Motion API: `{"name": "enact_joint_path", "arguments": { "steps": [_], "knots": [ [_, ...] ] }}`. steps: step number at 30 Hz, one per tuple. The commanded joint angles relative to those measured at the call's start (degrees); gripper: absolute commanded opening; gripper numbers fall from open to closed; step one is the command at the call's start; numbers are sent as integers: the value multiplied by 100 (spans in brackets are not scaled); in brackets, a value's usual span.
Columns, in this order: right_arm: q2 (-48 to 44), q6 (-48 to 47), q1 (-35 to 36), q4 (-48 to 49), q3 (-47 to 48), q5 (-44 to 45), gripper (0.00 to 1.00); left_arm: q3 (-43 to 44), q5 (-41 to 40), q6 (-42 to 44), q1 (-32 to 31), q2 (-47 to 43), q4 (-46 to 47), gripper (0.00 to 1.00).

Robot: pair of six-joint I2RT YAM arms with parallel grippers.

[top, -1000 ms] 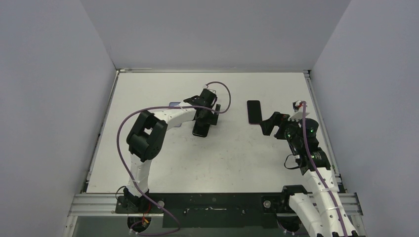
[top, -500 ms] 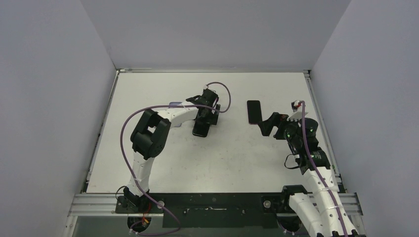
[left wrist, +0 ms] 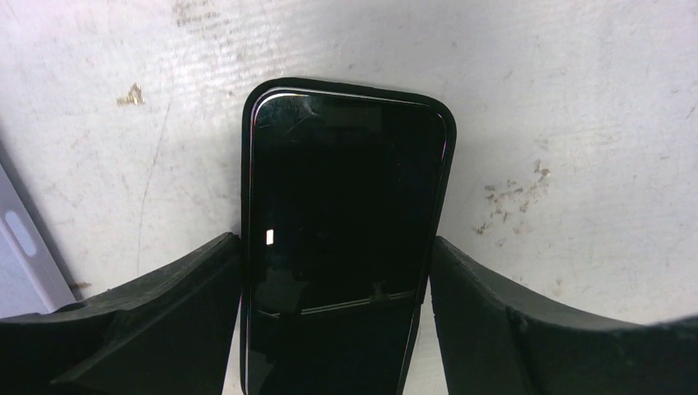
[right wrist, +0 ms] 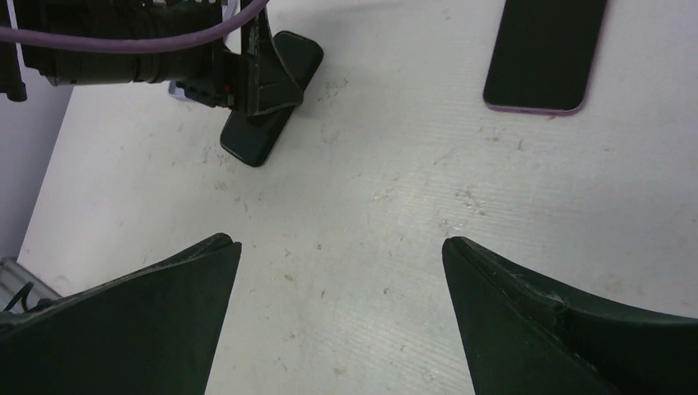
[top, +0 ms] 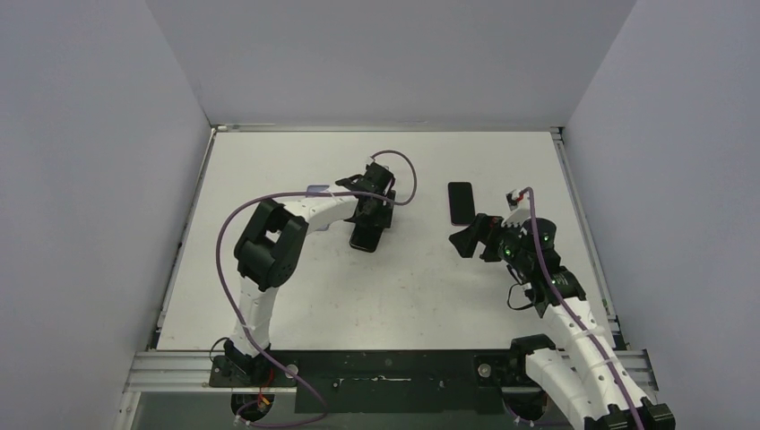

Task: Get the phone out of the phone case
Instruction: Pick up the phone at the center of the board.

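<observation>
A black phone in a black case (left wrist: pixel 346 197) lies flat on the white table (top: pixel 403 287); it also shows in the top view (top: pixel 364 236) and the right wrist view (right wrist: pixel 267 136). My left gripper (left wrist: pixel 336 243) straddles its far half, and its fingers (left wrist: pixel 189 280) press against both long sides of the case. In the top view the left gripper (top: pixel 368 219) sits over the phone's far end. My right gripper (right wrist: pixel 342 243) is open and empty above bare table, and in the top view (top: pixel 463 240) it hangs to the right of the cased phone.
A second black slab with a purple edge (top: pixel 460 202) lies flat just beyond the right gripper, and it shows at the top of the right wrist view (right wrist: pixel 543 49). A pale lavender piece (left wrist: pixel 25 247) lies left of the left gripper, by the left arm (top: pixel 315 190).
My right gripper has moved left and toward the near edge, off the purple-edged slab, which now lies fully uncovered. My left gripper has stayed on the cased phone.
</observation>
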Motion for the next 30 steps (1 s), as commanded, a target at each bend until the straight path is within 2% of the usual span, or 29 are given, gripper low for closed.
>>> {"name": "enact_joint_path", "arguments": {
  "steps": [1, 8, 15, 23, 30],
  "knots": [
    [110, 477, 455, 821, -298, -45, 100, -414, 438, -473, -56, -351, -304, 65],
    [384, 1324, 1751, 1941, -890, 709, 100, -973, 909, -1108, -52, -977, -28, 46],
    [1251, 1900, 3006, 3002, -1038, 1409, 100, -1563, 1570, -1929, -45, -1650, 556, 31],
    [2520, 2483, 3559, 4245, -967, 1712, 99, -2343, 2145, -2911, -43, -2241, 1441, 11],
    [3212, 2663, 3655, 4440, -680, 1911, 94, -2978, 2310, -3696, -56, -2632, 2164, 4]
  ]
}}
